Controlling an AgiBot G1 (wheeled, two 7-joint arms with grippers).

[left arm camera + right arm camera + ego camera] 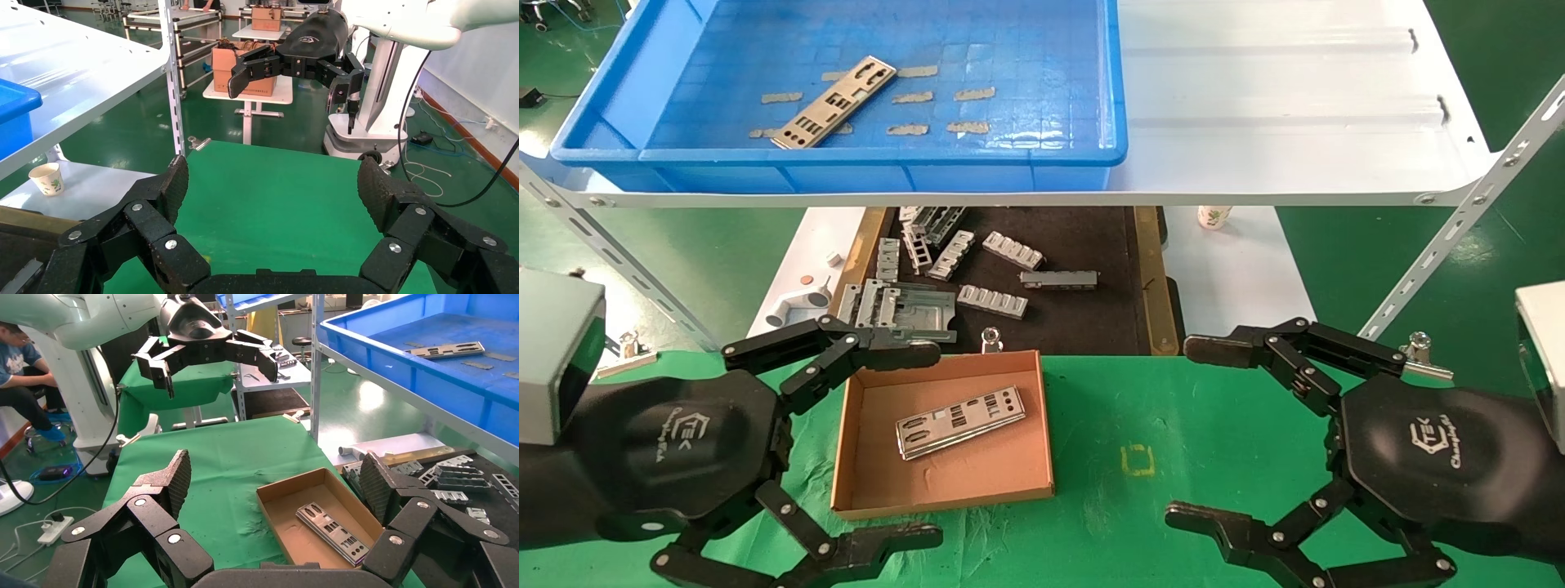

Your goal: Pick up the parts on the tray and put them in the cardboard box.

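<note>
Lying slantwise inside the small shallow brown cardboard box is one thin slotted silver metal strip. Beyond the box, up on the white shelf, the large bright-blue plastic tray holds a second strip (among worn tape patches). The left gripper hovers just left of the box, the right gripper well to its right, both spread wide, holding nothing.
</note>
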